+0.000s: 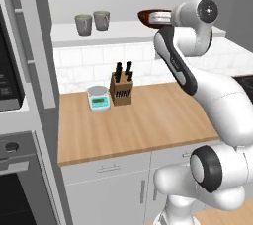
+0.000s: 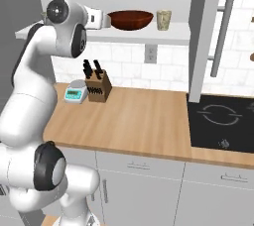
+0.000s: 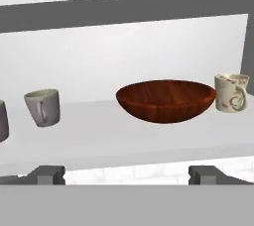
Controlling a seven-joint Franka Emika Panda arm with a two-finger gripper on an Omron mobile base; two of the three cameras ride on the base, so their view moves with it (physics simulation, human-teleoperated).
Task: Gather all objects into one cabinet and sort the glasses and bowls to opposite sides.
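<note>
The wall cabinet's white shelf (image 3: 124,143) holds all the objects. The wide dark red-brown bowl (image 3: 166,100) sits right of centre in the hand view, and the cream patterned mug (image 3: 230,92) stands just beyond it on the right. A grey mug (image 3: 43,107) stands to the left, and a second grey mug (image 3: 2,121) is cut off by the left edge. My gripper (image 3: 126,175) is open and holds nothing, a little in front of the shelf and facing the bowl. From the base, the gripper (image 2: 105,21) is level with the bowl (image 2: 130,20) and the cream mug (image 2: 163,20). The two grey mugs (image 1: 83,24) (image 1: 102,20) stand together.
Below the shelf on the wooden counter (image 1: 148,125) stand a knife block (image 1: 121,88) and a kitchen scale (image 1: 98,96). An open grey cabinet door (image 2: 203,36) hangs right of the shelf, above a black cooktop (image 2: 221,121). An oven (image 1: 15,179) is at the left.
</note>
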